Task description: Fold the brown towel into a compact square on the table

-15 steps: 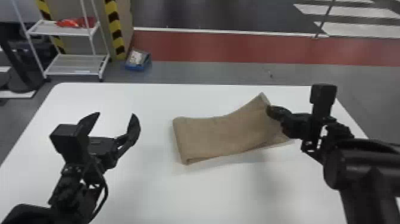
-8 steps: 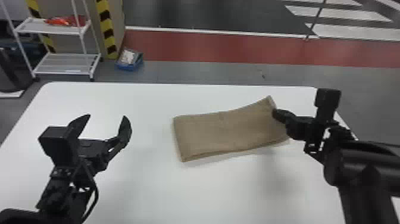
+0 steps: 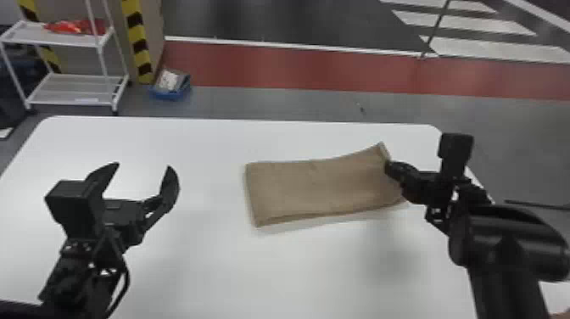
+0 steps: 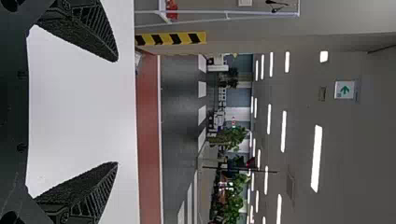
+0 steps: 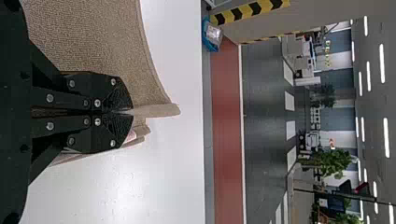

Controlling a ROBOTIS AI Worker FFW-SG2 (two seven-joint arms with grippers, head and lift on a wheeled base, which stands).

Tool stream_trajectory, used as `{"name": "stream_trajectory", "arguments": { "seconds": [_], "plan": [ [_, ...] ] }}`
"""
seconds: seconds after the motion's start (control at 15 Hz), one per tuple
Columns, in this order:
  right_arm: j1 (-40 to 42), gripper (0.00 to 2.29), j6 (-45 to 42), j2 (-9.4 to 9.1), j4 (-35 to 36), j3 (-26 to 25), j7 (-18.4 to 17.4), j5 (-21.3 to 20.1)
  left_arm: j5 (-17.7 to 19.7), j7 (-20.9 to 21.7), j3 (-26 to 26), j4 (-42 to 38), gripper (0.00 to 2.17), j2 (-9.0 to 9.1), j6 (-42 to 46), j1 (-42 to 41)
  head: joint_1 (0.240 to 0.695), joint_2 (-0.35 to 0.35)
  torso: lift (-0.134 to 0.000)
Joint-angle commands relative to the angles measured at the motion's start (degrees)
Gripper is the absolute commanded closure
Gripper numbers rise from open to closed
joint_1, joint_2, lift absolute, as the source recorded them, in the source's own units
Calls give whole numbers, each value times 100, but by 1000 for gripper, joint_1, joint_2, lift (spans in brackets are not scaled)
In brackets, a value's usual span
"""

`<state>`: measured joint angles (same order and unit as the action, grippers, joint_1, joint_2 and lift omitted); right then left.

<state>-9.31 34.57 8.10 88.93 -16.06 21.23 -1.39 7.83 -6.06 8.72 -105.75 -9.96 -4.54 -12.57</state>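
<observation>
Beyond the table (image 3: 203,267), 1 rack (image 3: 70,90), 1 blue bin (image 3: 170,94)

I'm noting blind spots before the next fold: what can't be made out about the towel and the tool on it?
- Right wrist view: cloth pinched inside the right tool, covered by its fingers.
- Right wrist view: the rest of the brown towel, cut off by the picture's edge.
- Right wrist view: what the pink patch is; too small.
- Head view: how many layers lie beneath, hidden by the towel's top layer.
</observation>
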Motion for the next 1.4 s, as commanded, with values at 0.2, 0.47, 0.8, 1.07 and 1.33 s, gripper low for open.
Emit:
{"name": "stream_trajectory", "arguments": {
  "seconds": [0.2,0.47,0.8,1.07,1.33],
  "plan": [
    [131,19,-385,16,72,-214,-260,-116,16,9,-37,2,80,-5,1,26,695,-185,-123],
    [184,144,-332,60,107,-337,-251,-90,25,9,-37,-7,80,-41,1,26,695,-206,-123],
    [157,194,-174,104,28,-389,-190,-11,16,9,7,-7,80,-41,1,26,695,-218,-123],
    [-212,194,-51,209,-578,-433,232,165,-1,18,42,2,80,-49,1,26,695,-223,-123],
    [-748,194,178,332,-1396,-486,672,156,-1,26,33,28,80,-49,18,0,695,-212,-123]
  ]
}}
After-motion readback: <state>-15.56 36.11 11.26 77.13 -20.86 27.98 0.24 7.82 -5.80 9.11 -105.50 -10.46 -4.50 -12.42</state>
